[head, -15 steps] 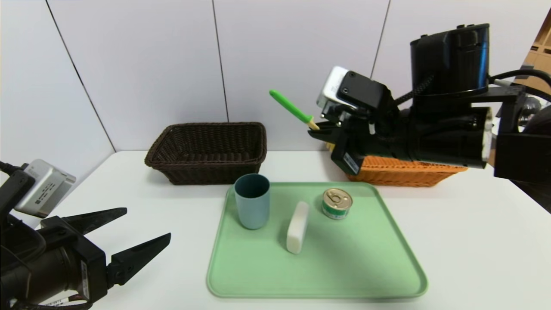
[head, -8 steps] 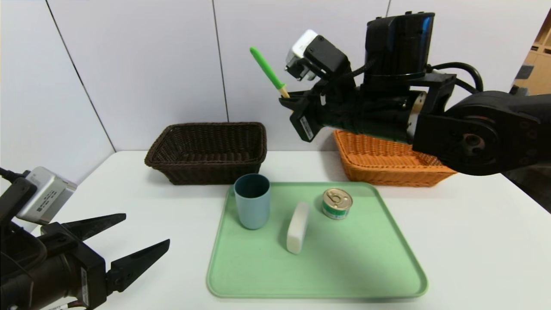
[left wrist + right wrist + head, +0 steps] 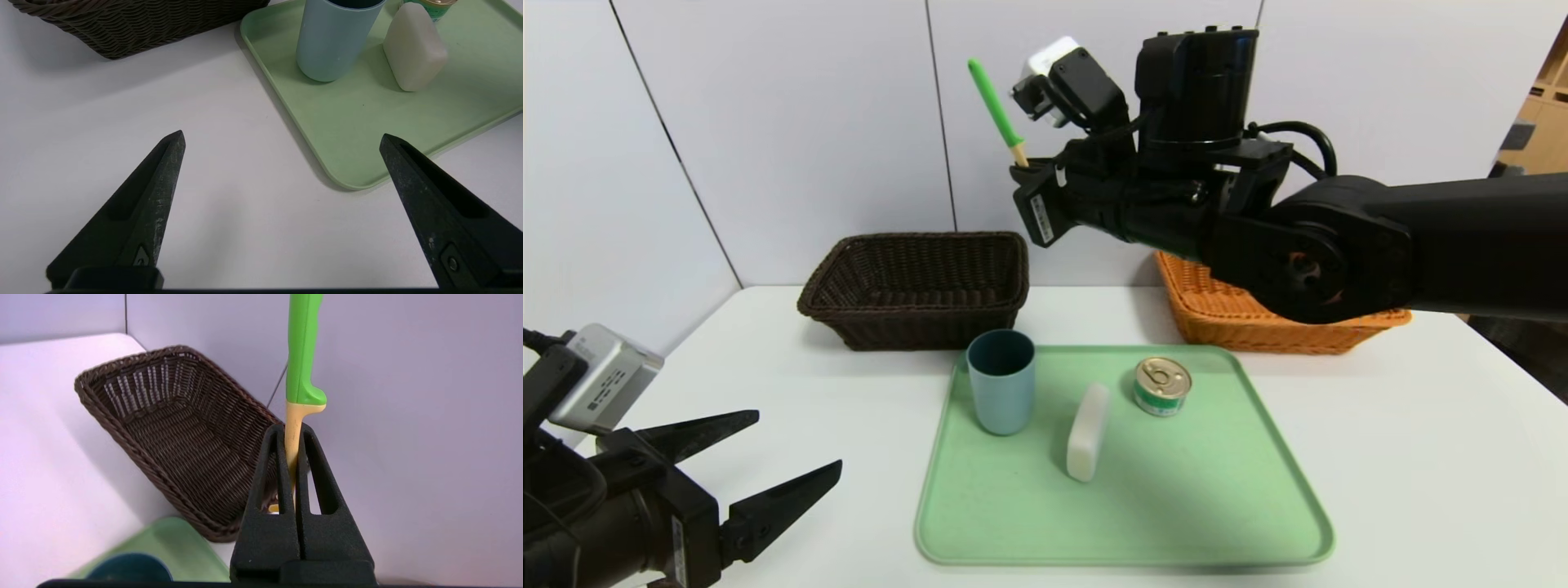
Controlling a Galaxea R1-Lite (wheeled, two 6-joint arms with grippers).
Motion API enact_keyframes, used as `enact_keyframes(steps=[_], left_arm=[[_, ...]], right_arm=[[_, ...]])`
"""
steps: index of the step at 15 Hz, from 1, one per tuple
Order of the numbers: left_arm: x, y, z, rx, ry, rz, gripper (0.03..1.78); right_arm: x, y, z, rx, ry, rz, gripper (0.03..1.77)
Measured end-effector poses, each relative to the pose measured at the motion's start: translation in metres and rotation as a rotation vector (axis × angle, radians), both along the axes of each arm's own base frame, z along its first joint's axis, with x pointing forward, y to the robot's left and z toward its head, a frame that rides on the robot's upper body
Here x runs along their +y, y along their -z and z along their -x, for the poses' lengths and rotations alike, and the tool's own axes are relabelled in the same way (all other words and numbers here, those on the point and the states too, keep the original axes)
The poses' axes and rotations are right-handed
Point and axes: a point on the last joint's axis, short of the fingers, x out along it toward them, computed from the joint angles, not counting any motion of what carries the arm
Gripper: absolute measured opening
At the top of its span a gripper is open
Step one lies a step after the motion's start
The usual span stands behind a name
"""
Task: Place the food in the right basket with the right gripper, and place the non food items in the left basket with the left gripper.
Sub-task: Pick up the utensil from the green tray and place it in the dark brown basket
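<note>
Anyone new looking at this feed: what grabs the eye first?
The bright green handle standing up from the closed right gripper, raised in front of the wall. Next, the orange basket partly behind the right arm, then the dark brown basket behind the tray on the left.

Right gripper [image 3: 1019, 167], green-handled utensil [image 3: 995, 102] between its fingertips: displaced up and leftward. Orange basket [image 3: 1282, 331], earlier just below those fingers, now well apart, to their right.
</note>
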Motion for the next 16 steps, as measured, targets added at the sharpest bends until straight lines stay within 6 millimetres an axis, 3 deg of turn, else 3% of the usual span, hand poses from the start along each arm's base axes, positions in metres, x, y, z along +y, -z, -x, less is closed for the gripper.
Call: enact_keyframes(steps=[8,11,16], left_arm=[[0.003,0.008,0.007,0.009,-0.005,-0.004,1.69],[0.003,0.007,0.006,0.006,-0.007,-0.005,1.69],[0.002,0.004,0.003,-0.009,-0.006,0.001,1.69]], right_arm=[[0.040,0.011,-0.031,-0.041,-0.007,-0.101,0.07],[0.049,0.038,-0.049,-0.014,0.005,-0.075,0.07],[0.046,0.070,-0.074,0.029,0.034,-0.038,0.07]])
